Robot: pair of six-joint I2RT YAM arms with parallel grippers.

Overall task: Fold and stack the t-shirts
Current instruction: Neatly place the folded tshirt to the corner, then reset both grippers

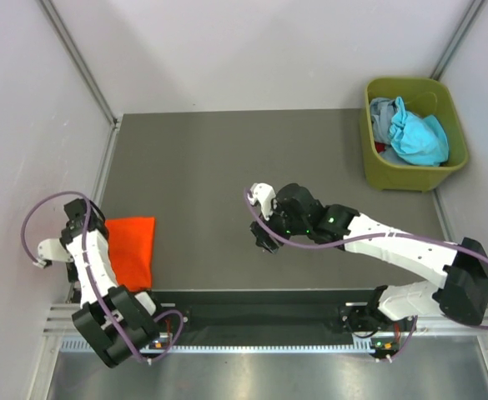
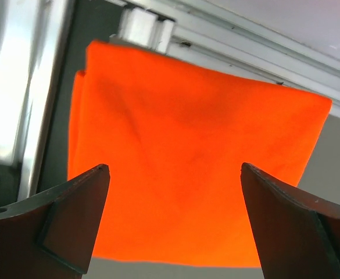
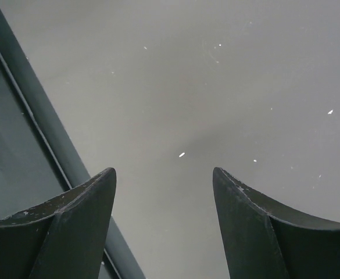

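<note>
A bright orange t-shirt (image 1: 133,248) lies folded into a flat rectangle at the table's near left. It fills the left wrist view (image 2: 199,110). My left gripper (image 1: 92,236) hangs just over the shirt's left side, open and empty (image 2: 174,167), with the cloth showing between its jaws. A teal-blue t-shirt (image 1: 420,137) and a paler grey-blue one (image 1: 383,115) lie crumpled in the bin. My right gripper (image 1: 264,237) is open and empty (image 3: 163,171) over bare table near the middle front.
An olive-green bin (image 1: 406,83) stands at the far right corner. A metal rail (image 1: 252,321) runs along the near edge in front of the arm bases. Grey walls close in the table on the left, back and right.
</note>
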